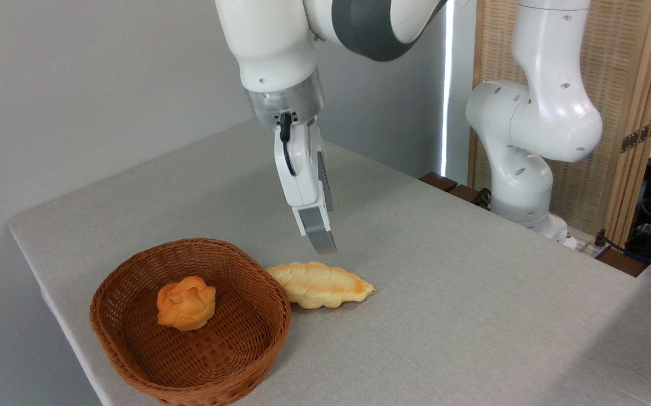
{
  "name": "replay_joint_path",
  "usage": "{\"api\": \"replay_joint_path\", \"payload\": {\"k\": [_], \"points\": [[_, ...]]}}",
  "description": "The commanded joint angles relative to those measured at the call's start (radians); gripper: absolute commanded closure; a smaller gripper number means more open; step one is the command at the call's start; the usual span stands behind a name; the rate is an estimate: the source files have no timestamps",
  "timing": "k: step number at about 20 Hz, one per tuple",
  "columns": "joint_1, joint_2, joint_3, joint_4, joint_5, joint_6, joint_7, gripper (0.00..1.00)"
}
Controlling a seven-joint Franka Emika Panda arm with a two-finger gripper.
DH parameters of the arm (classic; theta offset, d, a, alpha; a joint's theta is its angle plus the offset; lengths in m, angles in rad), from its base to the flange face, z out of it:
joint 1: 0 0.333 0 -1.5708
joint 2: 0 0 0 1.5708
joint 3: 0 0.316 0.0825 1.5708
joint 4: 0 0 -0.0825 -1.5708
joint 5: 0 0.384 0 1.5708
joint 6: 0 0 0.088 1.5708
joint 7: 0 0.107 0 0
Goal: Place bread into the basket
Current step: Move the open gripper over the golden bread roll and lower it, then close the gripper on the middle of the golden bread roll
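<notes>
Bread, a long leaf-shaped pale golden loaf (320, 285) with a lobed, ridged top and browned pointed ends, lies flat on the grey cloth-covered table (472, 293). Its left end sits right against the outer wall of the round brown woven wicker basket (133, 349), touching or nearly touching the rim on the basket's right side; the loaf itself is wholly outside the basket, on the cloth.

Inside the basket, near the middle of its floor, rests a small round orange knotted bun (186, 302).

Above the loaf hangs the white Franka arm's two-finger gripper (323, 245), pointing downward and tilted slightly to the right. Its grey fingertips are clear of the loaf, a short gap above its upper edge near the middle of its length, and they hold nothing. The fingers are seen edge-on, one overlapping the other, so I cannot tell how wide they stand apart. A black cable (287, 144) runs from the silver wrist ring down the white gripper body.

The arm's white base (519, 186) stands at the far right edge of the table, in front of a woven wooden screen (629, 84). The wall behind is plain grey.
</notes>
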Motion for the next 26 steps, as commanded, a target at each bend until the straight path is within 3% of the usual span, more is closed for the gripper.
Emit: {"api": "replay_joint_path", "payload": {"k": [1, 7, 10, 22, 24, 26], "points": [[-0.019, -0.023, 0.005, -0.087, 0.014, 0.074, 0.025, 0.00], [-0.019, -0.022, 0.005, -0.157, 0.019, 0.162, 0.100, 0.00], [-0.023, -0.020, 0.003, -0.180, 0.120, 0.165, 0.106, 0.00], [-0.048, -0.009, 0.003, -0.231, 0.131, 0.215, 0.111, 0.00], [-0.051, -0.008, 0.003, -0.237, 0.183, 0.215, 0.112, 0.00], [-0.062, -0.009, 0.003, -0.242, 0.201, 0.215, 0.112, 0.00]]}}
